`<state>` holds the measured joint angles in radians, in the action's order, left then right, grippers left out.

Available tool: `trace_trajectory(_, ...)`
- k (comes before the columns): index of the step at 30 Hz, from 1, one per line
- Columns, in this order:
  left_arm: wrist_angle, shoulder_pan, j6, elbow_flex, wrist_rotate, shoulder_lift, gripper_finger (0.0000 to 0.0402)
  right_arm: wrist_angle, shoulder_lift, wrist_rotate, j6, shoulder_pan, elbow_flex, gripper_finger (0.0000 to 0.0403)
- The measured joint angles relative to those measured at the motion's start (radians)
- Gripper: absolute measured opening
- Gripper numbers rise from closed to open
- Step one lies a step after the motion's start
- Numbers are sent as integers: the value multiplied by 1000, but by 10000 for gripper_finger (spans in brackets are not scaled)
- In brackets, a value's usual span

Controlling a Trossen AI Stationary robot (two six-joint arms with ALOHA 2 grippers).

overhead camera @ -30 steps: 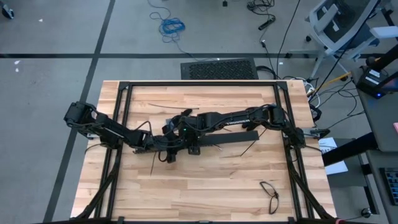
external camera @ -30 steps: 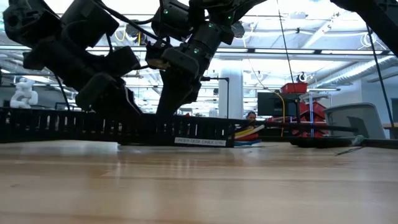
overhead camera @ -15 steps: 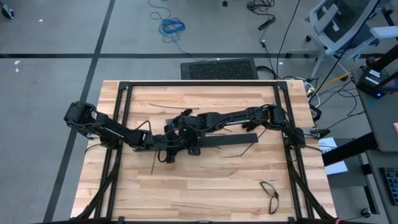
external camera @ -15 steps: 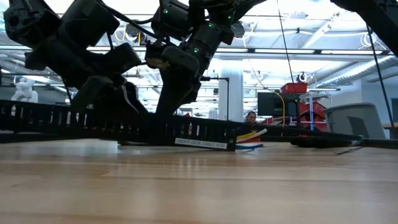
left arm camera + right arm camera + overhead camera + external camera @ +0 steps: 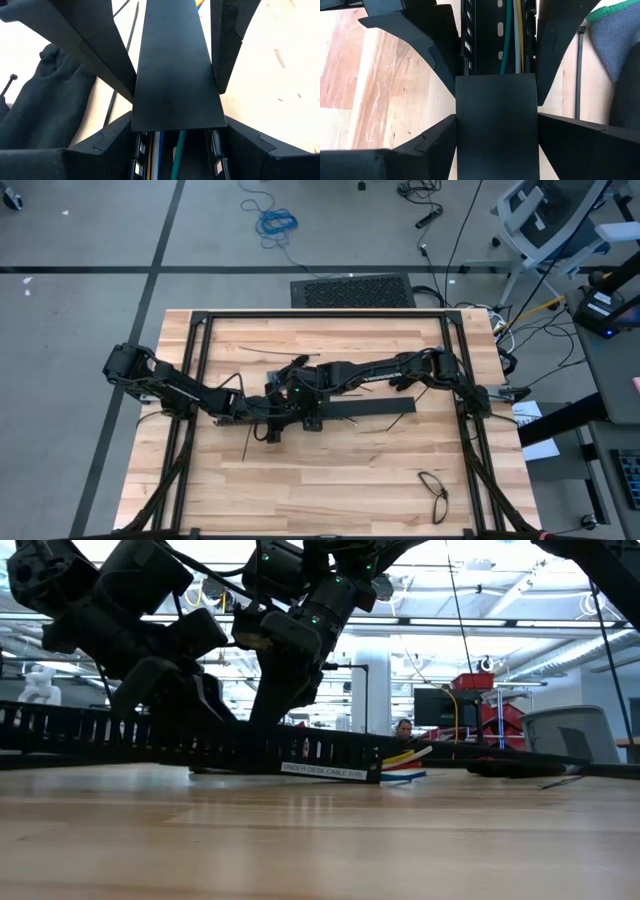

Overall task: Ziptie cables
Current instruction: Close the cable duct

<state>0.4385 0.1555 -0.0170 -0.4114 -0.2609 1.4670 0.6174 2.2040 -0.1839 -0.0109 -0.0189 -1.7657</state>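
Note:
A long black slotted bar [image 5: 370, 407] lies across the table's middle, with a flat black cover [image 5: 175, 75] on part of it. The cables run inside it: green [image 5: 177, 155], white and yellow [image 5: 519, 35]. Their coloured ends stick out of the bar's right end [image 5: 405, 760]. My left gripper [image 5: 268, 418] is shut on the bar near its middle. My right gripper [image 5: 305, 402] is shut on it just to the right. The bar's right end rests on the table [image 5: 375, 772]. My left gripper pinches the bar's two long sides [image 5: 136, 100] between its fingers [image 5: 95, 45], near the bar's middle. It comes slanting down from the table's left, fingers lying along the bar. My right gripper pinches the covered stretch's two long sides [image 5: 457, 95] between its fingers [image 5: 560, 30]. It slants steeply down from the right, along the bar.
Thin straight black strips [image 5: 246, 445] lie loose on the wood at the far side [image 5: 270, 350], near the left gripper and right of centre [image 5: 400, 420]. A black loop [image 5: 433, 490] lies near the front right. A black frame [image 5: 195, 380] borders the table.
My left gripper has rolled a little without shifting. The bar has turned with it about its length and shows a narrower face from above. In the low view its cable end has sunk slightly toward the table. My right gripper has kept still.

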Motion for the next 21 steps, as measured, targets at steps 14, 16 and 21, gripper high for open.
trace_trajectory(14, 135, -11, -7, -2, 7, 129, 249, 29, 11, 6, -19, -1, 1, 249)
trace_trajectory(16, 164, -12, -11, -7, 11, 154, 249, 37, 16, 5, -24, -1, 1, 249)
trace_trajectory(21, 158, -12, -3, -17, 15, 160, 249, 37, 18, 1, -30, -1, 0, 249)
